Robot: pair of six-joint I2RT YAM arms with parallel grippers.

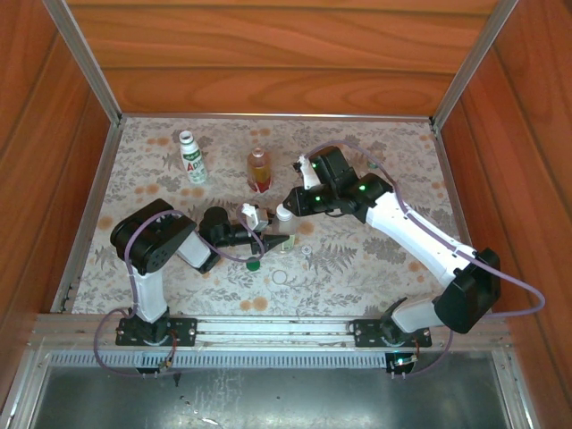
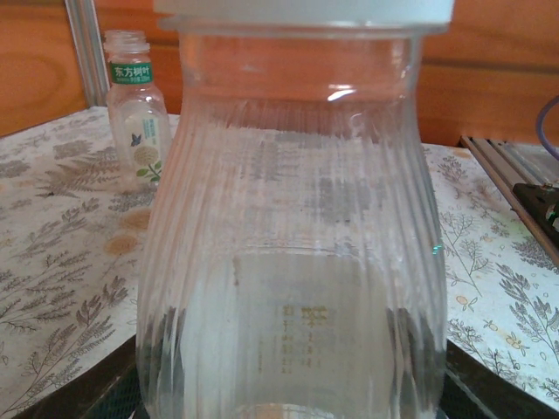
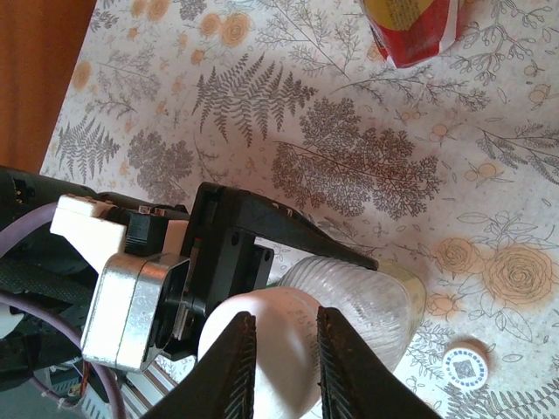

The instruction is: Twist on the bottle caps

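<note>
The short clear ribbed bottle (image 1: 286, 238) (image 2: 293, 218) (image 3: 371, 301) stands upright at mid-table. My left gripper (image 1: 281, 239) (image 2: 293, 397) is closing on its lower body. A wide white cap (image 1: 284, 213) (image 2: 306, 9) (image 3: 284, 353) sits on its mouth. My right gripper (image 1: 289, 211) (image 3: 286, 316) is over that cap, its jaws drawn narrow across it. I cannot tell whether they pinch it. A dark green cap (image 1: 254, 264) lies on the table just in front of the left gripper. A small white cap (image 3: 464, 367) lies to the right of the bottle.
A white bottle with a green-red label (image 1: 191, 157) and an amber bottle with a red label (image 1: 259, 168) (image 3: 410, 30) stand at the back. A clear bottle with a greenish label (image 2: 138, 113) stands uncapped. A clear ring (image 1: 280, 278) lies near the front. Wooden walls (image 1: 268, 54) enclose the table.
</note>
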